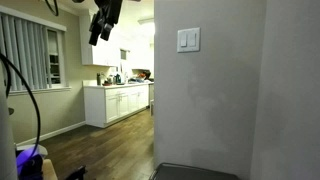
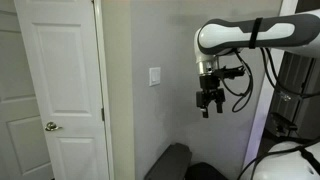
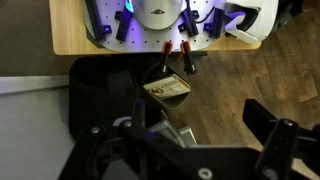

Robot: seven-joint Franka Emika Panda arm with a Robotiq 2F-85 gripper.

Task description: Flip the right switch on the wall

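1. Exterior views both show the wall (image 1: 210, 110) (image 2: 140, 130), plain and wide. It bears a single white plate (image 1: 188, 39) (image 2: 154, 76) in its upper part.
2. Next in size is the arm (image 2: 250, 35), which reaches in from 3 o'clock in an exterior view. Its wrist is bent down, so the jaws point at the floor and not at the wall.
3. From the plate, the jaws hang at about 4 o'clock in that view. In an exterior view from another side they sit at about 9 o'clock, high in the picture. In both they are well apart from the plate and touch nothing.
4. The wrist view looks down on a wooden floor (image 3: 250, 85), a table (image 3: 70, 40) at 12 o'clock and a dark chair (image 3: 100, 90). The jaws stand apart and empty there, and no wall shows between them.
5. The right switch (image 1: 192, 39) (image 2: 156, 76) is the right-hand rocker in the plate. It is too small to tell which way it is tipped.
6. By my reading, nothing of the task is done. The turn toward the wall, the approach and the press on the right rocker alone all remain.
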